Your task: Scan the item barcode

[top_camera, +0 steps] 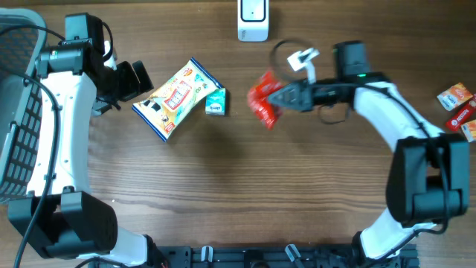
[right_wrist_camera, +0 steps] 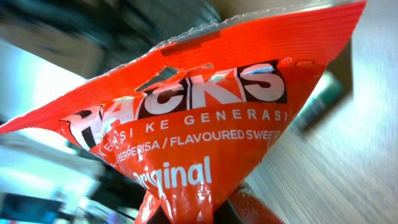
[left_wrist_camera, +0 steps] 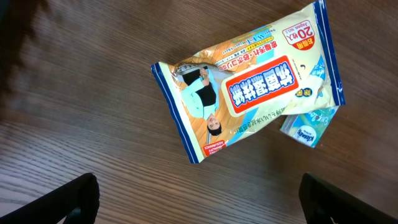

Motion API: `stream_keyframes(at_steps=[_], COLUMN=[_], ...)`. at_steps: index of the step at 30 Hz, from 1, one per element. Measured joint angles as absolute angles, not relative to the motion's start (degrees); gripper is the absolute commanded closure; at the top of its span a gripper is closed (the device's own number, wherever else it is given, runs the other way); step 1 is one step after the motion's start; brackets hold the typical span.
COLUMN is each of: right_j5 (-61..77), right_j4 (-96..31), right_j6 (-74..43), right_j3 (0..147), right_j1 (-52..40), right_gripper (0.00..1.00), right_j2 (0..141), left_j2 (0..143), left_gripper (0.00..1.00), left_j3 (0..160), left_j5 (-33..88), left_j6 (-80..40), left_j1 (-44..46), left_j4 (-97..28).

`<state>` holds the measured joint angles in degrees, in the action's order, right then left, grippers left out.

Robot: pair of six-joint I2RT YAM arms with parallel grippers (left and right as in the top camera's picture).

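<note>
Right up against the right wrist camera is a red sweet packet (right_wrist_camera: 205,124), filling about half the view, its white "HACKS" lettering on a black band and the word "Original" beneath it, with the crimped top edge running across the upper part of the frame. The packet narrows toward the bottom of that view, where the right fingers (top_camera: 281,95) are clamped together on its lower end. From overhead, this packet sits at the tip of the right arm, near the middle of the worktop (top_camera: 223,193), and it is lifted clear of the wood. A white scanner (top_camera: 253,18) stands at the far edge, a little to the left of the packet and well apart from it. Over on the left side, the left fingers (top_camera: 140,78) stand wide apart, holding nothing, hovering beside a wet-wipes pack (top_camera: 177,98) that lies flat at a slant, printed with a cartoon figure and a red label. A small teal tissue packet (top_camera: 216,102) lies tucked against that pack's right end, partly under it in the left wrist view, and sits between the pack and the red packet. A few small snack packets (top_camera: 457,104) lie at the right edge of the worktop, and a dark mesh basket (top_camera: 18,119) is at the left edge behind the left arm.
</note>
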<state>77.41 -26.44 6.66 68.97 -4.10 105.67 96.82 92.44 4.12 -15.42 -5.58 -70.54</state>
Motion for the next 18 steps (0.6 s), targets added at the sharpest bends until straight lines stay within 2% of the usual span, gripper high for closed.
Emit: stream_keyframes(at_steps=[9, 14, 18], right_j5=[88.51, 88.23, 82.63], right_j4=[-18.59, -11.66, -12.27], right_j6=[-7.14, -19.14, -27.70], right_j3=[69.04, 69.04, 69.06], right_j1=[3.75, 4.34, 4.43], right_gripper=[0.96, 0.96, 0.96], right_j2=[105.67, 105.69, 105.71], left_j2=[96.82, 96.82, 96.82], left_gripper=[0.00, 0.00, 0.00], left_j3=[92.44, 92.44, 92.44], left_j5=[4.12, 4.12, 4.12], left_j6=[-15.42, -15.40, -15.42], left_j1=[-5.58, -5.58, -5.58], left_j4=[-70.57, -70.57, -70.54])
